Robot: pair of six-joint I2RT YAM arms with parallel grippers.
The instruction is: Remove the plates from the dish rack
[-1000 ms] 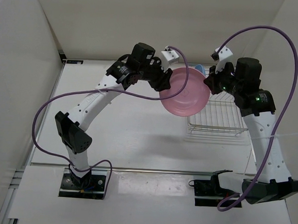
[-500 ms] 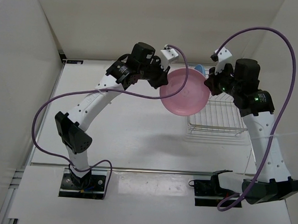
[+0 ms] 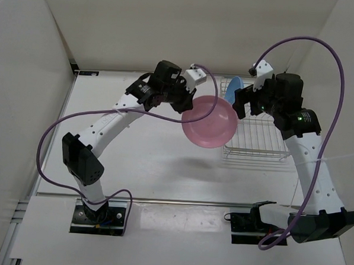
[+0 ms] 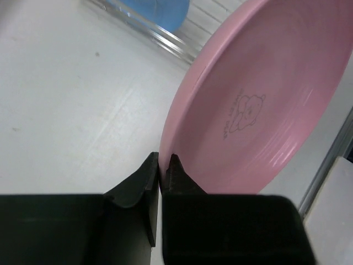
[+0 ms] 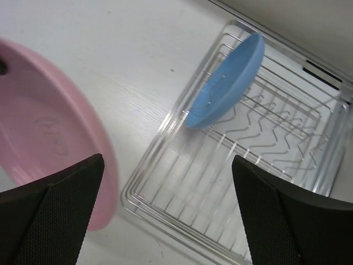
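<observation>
Right claw [image 5: 167,165] newly released and wide, left claw [image 4: 161,164] clenched on pink plate [image 4: 259,99] rim

white table [image 3: 157,167], plain white walls [image 3: 171,25] on three sides, even light

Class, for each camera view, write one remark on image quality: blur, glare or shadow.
Top external: even light, a soft shadow on the table under the pink plate. Left wrist: the left pincer, close to the lens, is dark and soft-edged. Right wrist: the pink plate's rim is smeared, the dish rack wires glint.
</observation>
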